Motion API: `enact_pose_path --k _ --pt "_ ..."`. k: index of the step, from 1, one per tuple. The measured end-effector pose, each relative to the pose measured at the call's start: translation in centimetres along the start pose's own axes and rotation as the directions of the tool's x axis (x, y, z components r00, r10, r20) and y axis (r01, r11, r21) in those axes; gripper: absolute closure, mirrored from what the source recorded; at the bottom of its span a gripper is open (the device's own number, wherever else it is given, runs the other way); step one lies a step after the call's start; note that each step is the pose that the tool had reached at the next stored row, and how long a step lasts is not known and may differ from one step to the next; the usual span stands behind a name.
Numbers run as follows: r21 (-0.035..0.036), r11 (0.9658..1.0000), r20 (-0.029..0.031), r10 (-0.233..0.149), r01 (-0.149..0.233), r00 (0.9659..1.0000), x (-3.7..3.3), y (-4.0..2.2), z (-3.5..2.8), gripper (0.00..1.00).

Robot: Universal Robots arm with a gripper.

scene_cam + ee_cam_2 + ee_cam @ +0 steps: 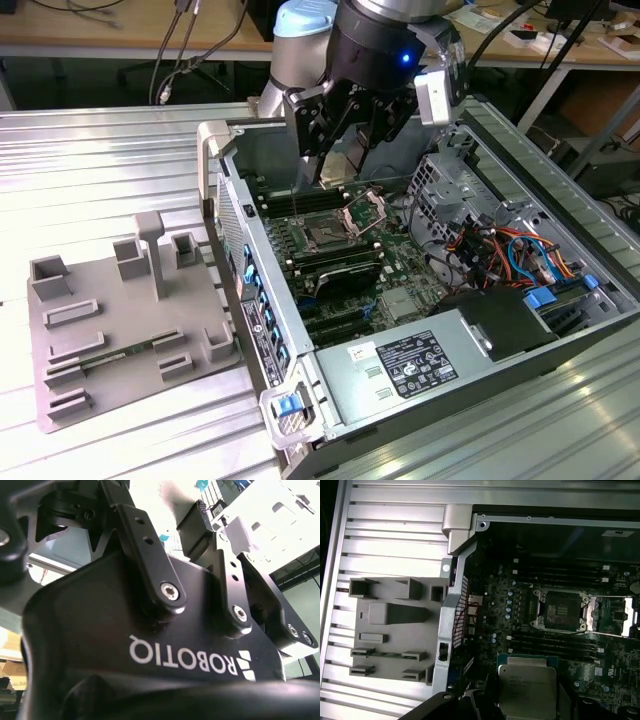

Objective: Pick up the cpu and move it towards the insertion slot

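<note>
In the first wrist view the cpu (527,689), a flat square chip with a silvery top and a thin rim, sits between the dark fingers of my gripper (527,702), which is shut on it. The insertion slot (560,611) lies a short way beyond the chip on the motherboard, with a dark centre, a silver frame and its bracket (626,617) swung open. In the exterior view my gripper (338,160) hangs inside the open computer case, just above and behind the insertion slot (326,236). The second wrist view looks along the black gripper housing (150,645).
A grey plastic tray (120,330) with raised blocks rests on the ribbed metal table at the exterior view's left. The case wall (250,270) stands between tray and motherboard. Long black memory slots (345,268), a power supply (410,362) and coloured cables (500,255) crowd the case.
</note>
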State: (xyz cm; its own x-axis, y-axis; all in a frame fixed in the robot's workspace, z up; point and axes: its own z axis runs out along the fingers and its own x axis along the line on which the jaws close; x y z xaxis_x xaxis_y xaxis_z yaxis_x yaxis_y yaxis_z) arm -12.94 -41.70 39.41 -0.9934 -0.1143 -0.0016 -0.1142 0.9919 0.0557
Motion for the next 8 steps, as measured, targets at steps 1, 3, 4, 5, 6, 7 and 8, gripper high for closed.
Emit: enact_pose_path --k 1,3,4,5,6,7,8 --pt "0.0001 1.0000 -0.0001 0.000 0.000 1.0000 -0.06 -0.01 0.01 0.45" --pt "0.0000 1.0000 -0.0001 0.000 0.000 1.0000 -0.34 -0.03 0.06 0.45" --pt "0.0001 1.0000 0.0000 0.000 0.000 1.0000 -0.78 -0.07 0.19 0.45" --pt "0.0001 1.0000 -0.0001 0.000 0.000 1.0000 -1.56 -0.13 0.49 0.45" --pt "0.0000 1.0000 0.0000 0.000 0.000 1.0000 -1.76 -0.15 0.56 0.45" --pt "0.0001 1.0000 -0.0001 0.000 0.000 1.0000 -1.81 -0.15 0.57 0.45" --pt "0.0001 1.0000 -0.0001 0.000 0.000 1.0000 -1.88 -0.16 0.59 0.45"
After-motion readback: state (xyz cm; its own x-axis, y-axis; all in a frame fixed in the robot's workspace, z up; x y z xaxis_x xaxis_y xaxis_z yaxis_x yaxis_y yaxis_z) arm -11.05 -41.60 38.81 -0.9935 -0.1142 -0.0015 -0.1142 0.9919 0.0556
